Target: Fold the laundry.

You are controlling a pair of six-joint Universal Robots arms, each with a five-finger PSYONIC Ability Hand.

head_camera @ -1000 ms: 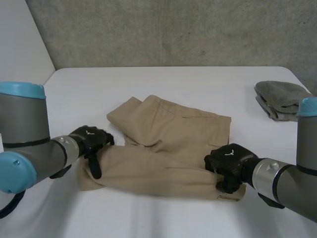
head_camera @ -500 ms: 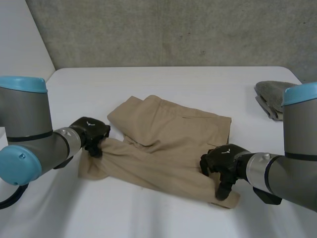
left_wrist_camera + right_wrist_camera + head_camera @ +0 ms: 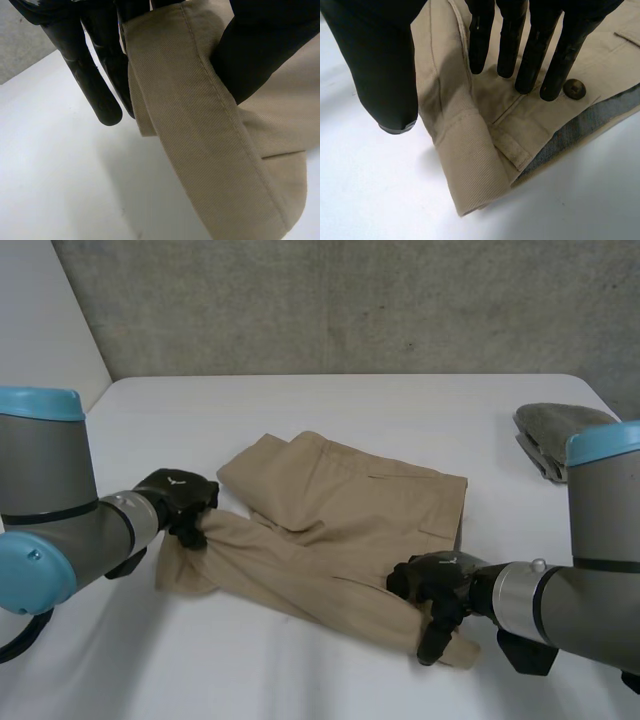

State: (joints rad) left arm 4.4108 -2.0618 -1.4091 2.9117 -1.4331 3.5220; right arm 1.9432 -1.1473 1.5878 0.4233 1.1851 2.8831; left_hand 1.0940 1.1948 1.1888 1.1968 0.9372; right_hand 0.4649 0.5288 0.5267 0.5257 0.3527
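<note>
Trousers (image 3: 340,530), tan, lie in the middle of the white worktop (image 3: 400,410), with the near edge lifted at both ends because I grip it there. My left hand (image 3: 180,502) pinches the leg hem (image 3: 200,125) between fingers (image 3: 95,85) and thumb, just off the surface. My right hand (image 3: 432,585) clamps the waistband corner (image 3: 470,150) near the button (image 3: 573,89), thumb on one side, fingers on the other. Holding both ends gives me the whole edge, I judge, to carry over the far half. A folded grey towel (image 3: 565,435) sits well apart on my right.
</note>
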